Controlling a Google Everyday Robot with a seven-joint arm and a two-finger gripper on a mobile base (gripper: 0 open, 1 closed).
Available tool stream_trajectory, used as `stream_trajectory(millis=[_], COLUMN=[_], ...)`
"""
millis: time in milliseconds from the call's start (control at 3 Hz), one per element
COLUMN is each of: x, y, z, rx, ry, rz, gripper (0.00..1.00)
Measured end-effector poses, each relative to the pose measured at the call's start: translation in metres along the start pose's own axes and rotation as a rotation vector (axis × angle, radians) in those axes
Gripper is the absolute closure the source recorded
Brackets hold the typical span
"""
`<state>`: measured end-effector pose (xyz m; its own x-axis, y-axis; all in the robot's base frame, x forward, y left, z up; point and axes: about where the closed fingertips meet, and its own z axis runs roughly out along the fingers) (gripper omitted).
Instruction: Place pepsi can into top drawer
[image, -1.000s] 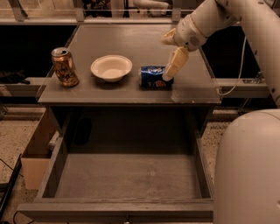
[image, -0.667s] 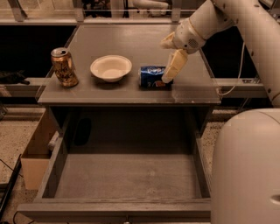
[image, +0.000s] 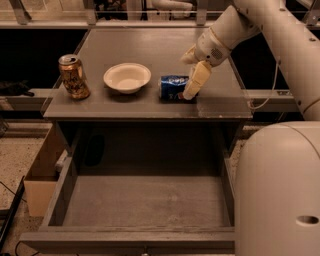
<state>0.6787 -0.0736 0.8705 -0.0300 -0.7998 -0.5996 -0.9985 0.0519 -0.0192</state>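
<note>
The pepsi can (image: 172, 86), blue with white lettering, lies on its side on the cabinet top (image: 150, 107), right of the bowl. My gripper (image: 188, 76) hangs from the white arm at the can's right end. It is open, and the near finger (image: 195, 80) points down in front of the can's right end. The can rests on the top and is not lifted. The top drawer (image: 145, 200) is pulled wide open below the front edge, with a bare grey wooden bottom.
A white bowl (image: 127, 77) stands left of the pepsi can. A gold-brown can (image: 73, 76) stands upright at the top's left edge. My white base (image: 280, 190) fills the right foreground. A cardboard box (image: 42, 175) sits on the floor left of the drawer.
The gripper has dipped slightly lower at the can's right end. The can, the bowl and the drawer have not moved.
</note>
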Motion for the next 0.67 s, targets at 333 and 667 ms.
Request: stream_trajectory(millis=[333,667], x=[0.0018,0.0025], y=[0.0023,0.0027], z=[0.0065,0.0074], rx=[-0.031,-0.036], ry=[0.030,0.034], rz=[0.037,0.058], gripper=[0.00,0.00])
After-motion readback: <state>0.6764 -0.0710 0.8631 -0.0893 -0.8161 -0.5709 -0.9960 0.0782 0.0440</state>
